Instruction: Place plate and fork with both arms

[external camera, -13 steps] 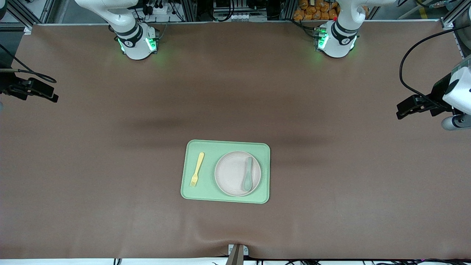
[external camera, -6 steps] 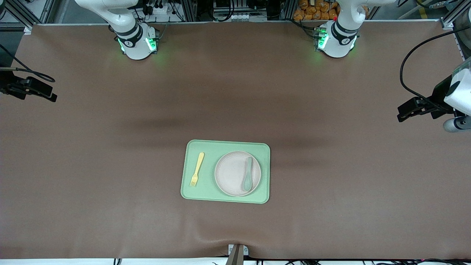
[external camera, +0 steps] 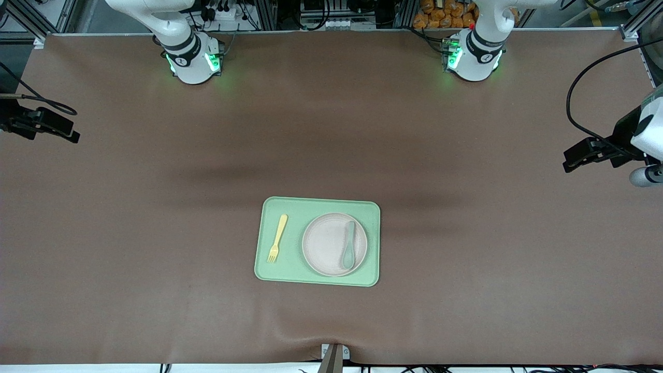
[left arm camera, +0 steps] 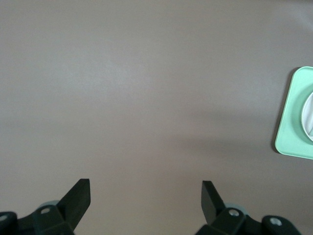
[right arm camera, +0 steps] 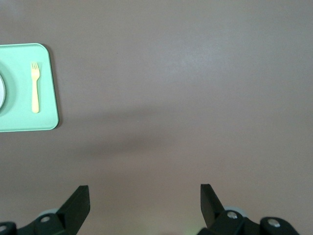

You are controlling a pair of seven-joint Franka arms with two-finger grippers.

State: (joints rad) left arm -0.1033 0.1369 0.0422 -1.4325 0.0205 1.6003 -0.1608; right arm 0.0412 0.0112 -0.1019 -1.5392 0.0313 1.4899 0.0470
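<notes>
The pale beige-pink plate (external camera: 326,243) lies on the light green tray (external camera: 317,206) in the middle of the table. A grey-green spoon (external camera: 348,253) lies on the plate. The pale yellow fork (external camera: 277,238) lies on the tray beside the plate, toward the right arm's end; it also shows in the right wrist view (right arm camera: 34,87). My left gripper (left arm camera: 145,188) is open and empty, high over bare table at the left arm's end (external camera: 575,159). My right gripper (right arm camera: 145,192) is open and empty, high over bare table at the right arm's end (external camera: 65,133).
The table is covered by a brown mat (external camera: 466,290). The tray's edge shows in the left wrist view (left arm camera: 293,122) and the right wrist view (right arm camera: 24,117). A small metal bracket (external camera: 334,355) sits at the table edge nearest the front camera.
Both grippers have barely moved. The plate, spoon, fork and tray have not moved.
</notes>
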